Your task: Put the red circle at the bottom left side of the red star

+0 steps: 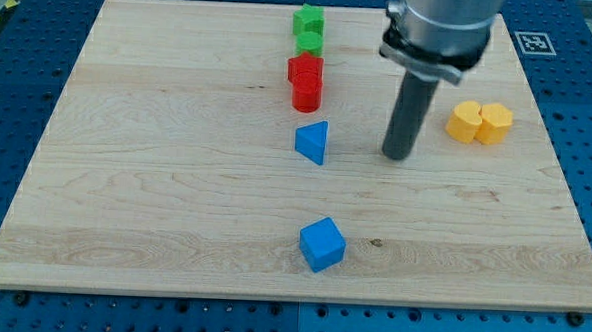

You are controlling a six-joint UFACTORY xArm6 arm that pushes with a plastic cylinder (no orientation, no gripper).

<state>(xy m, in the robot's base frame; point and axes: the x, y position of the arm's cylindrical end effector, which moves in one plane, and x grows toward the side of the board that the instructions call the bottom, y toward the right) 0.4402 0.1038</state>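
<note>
The red star (304, 68) sits near the top middle of the wooden board (155, 180). The red circle (307, 93) stands right below it, touching it. My tip (398, 154) rests on the board to the right of the red circle and the blue triangle (313, 142), about a block's width from the triangle and apart from all blocks.
A green star (308, 20) and a green block (310, 43) sit just above the red star. Two yellow blocks (480, 123) lie side by side to the right of my tip. A blue cube (322, 244) lies near the bottom middle.
</note>
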